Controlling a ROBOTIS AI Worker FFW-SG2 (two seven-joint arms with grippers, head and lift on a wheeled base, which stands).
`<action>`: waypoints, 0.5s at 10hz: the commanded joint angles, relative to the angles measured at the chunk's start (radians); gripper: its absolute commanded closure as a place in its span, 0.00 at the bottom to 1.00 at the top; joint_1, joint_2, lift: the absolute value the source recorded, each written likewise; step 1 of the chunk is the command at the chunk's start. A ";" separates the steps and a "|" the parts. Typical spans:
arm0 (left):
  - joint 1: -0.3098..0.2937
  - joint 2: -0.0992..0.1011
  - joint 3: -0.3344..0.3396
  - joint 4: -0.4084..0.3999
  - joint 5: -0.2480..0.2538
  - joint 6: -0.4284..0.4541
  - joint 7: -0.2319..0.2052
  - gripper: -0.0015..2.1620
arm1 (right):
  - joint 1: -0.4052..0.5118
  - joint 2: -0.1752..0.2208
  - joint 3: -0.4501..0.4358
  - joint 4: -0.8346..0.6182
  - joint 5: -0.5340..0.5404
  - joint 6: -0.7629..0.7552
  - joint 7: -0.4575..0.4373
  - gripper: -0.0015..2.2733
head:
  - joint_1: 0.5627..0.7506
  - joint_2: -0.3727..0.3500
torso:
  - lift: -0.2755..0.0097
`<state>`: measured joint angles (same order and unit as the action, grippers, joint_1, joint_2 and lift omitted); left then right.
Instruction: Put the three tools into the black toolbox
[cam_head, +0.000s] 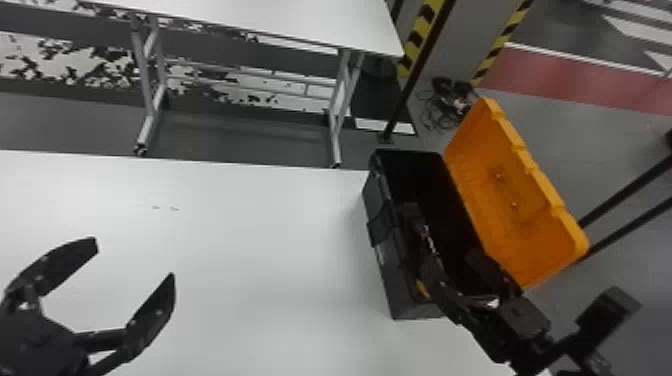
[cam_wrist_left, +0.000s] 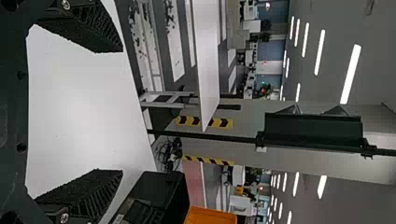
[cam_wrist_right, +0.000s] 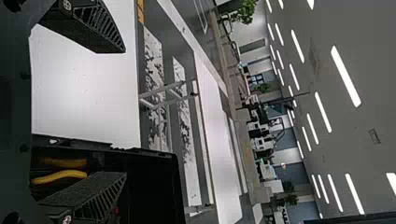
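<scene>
The black toolbox (cam_head: 382, 255) stands on the right of the white table, its orange lid (cam_head: 520, 200) swung open. My right gripper (cam_head: 443, 232) is over the toolbox. In the right wrist view that gripper (cam_wrist_right: 125, 112) is open, nothing between its fingers; beyond one finger, a curved yellow handle (cam_wrist_right: 60, 176) lies inside the box, with a darker yellow piece beside it. A small yellow part (cam_head: 422, 289) also shows in the head view. My left gripper (cam_head: 135, 257) is open over the table's left; in its wrist view the gripper (cam_wrist_left: 122, 111) holds nothing.
The white table (cam_head: 250, 240) reaches left from the toolbox, with two tiny marks on its top. Another white table (cam_head: 280, 20) stands farther back. A dark pole (cam_head: 420, 70) and cables (cam_head: 440, 112) are behind the box; the raised lid leans out to the right.
</scene>
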<state>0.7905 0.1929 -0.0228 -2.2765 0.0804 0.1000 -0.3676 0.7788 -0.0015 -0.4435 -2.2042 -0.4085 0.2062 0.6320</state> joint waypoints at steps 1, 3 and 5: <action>0.046 0.003 0.004 0.008 0.018 -0.079 0.015 0.04 | 0.025 0.002 0.002 0.066 -0.007 -0.127 0.000 0.03 | 0.70 0.12 | 0.79; 0.096 0.010 -0.002 0.029 0.030 -0.217 0.065 0.04 | 0.076 0.002 0.008 0.123 -0.013 -0.280 0.005 0.03 | 0.70 0.08 | 0.79; 0.158 0.023 -0.003 0.052 0.045 -0.337 0.124 0.04 | 0.131 0.002 0.017 0.195 -0.027 -0.431 0.015 0.03 | 0.70 0.05 | 0.79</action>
<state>0.9298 0.2109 -0.0254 -2.2330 0.1269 -0.1890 -0.2474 0.8963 -0.0015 -0.4294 -2.0315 -0.4340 -0.1841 0.6476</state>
